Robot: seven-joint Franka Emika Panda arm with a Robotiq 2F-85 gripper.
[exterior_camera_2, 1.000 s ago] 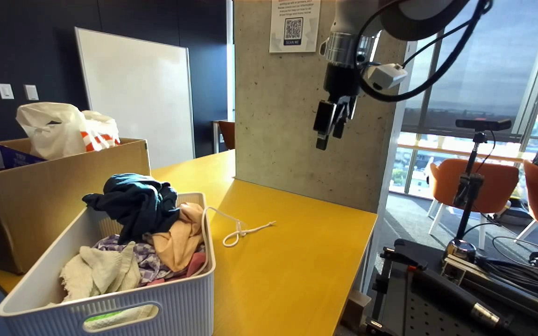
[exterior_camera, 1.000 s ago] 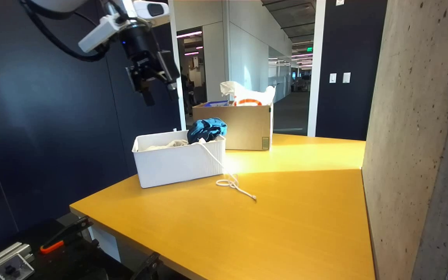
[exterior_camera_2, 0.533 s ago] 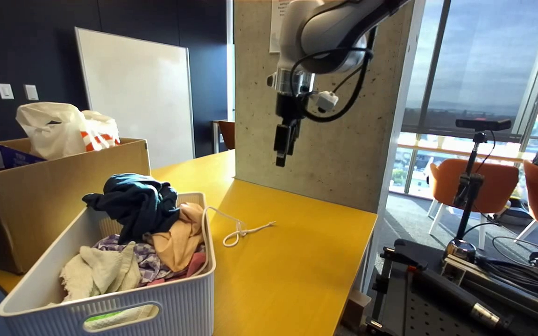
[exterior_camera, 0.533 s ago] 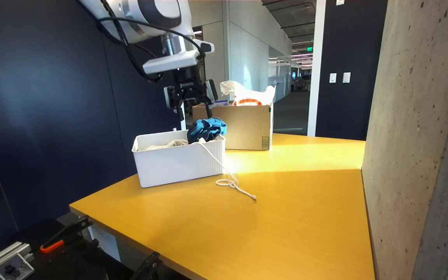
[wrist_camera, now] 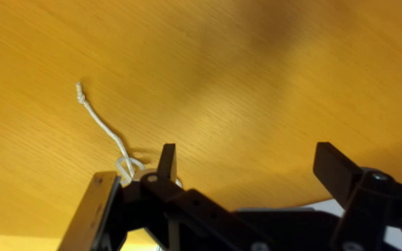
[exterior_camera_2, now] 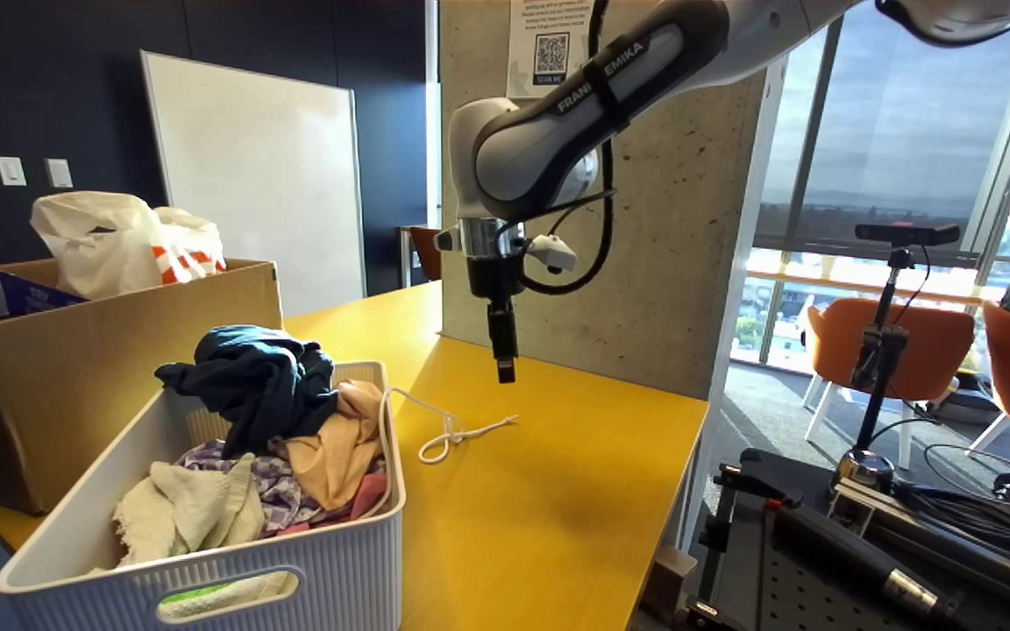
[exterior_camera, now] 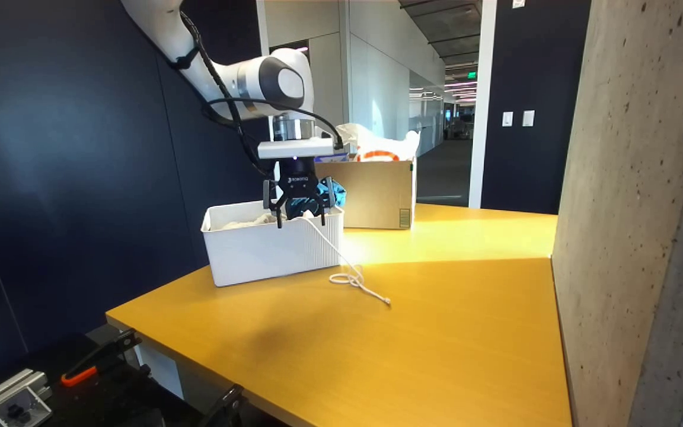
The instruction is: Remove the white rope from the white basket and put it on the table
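The white rope (exterior_camera_2: 487,428) starts among cloths inside the white basket (exterior_camera_2: 347,570), passes over its rim and drops to the table (exterior_camera_2: 549,517). On the wood it forms a small loop and ends in a knotted tip, clear in the wrist view, where the rope (wrist_camera: 105,127) partly disappears behind a finger. My gripper (wrist_camera: 245,150) points down with its jaws wide apart, open, only table showing between them. In an exterior view the gripper (exterior_camera: 301,224) overlaps the basket's long side; in an exterior view the gripper (exterior_camera_2: 506,379) hangs above the table, beyond the rope's free end.
A dark blue cloth (exterior_camera_2: 251,386) tops several other cloths in the basket. Beside it stands a cardboard box (exterior_camera_2: 145,377) with a plastic bag (exterior_camera_2: 97,245). A concrete pillar (exterior_camera: 632,213) borders the table. Black clamps (exterior_camera: 119,347) grip the table's near edge.
The arm has come down and across toward the basket and rope, its gripper now pointing straight down. Rope, basket and cloths have stayed in place; the jaws have remained open.
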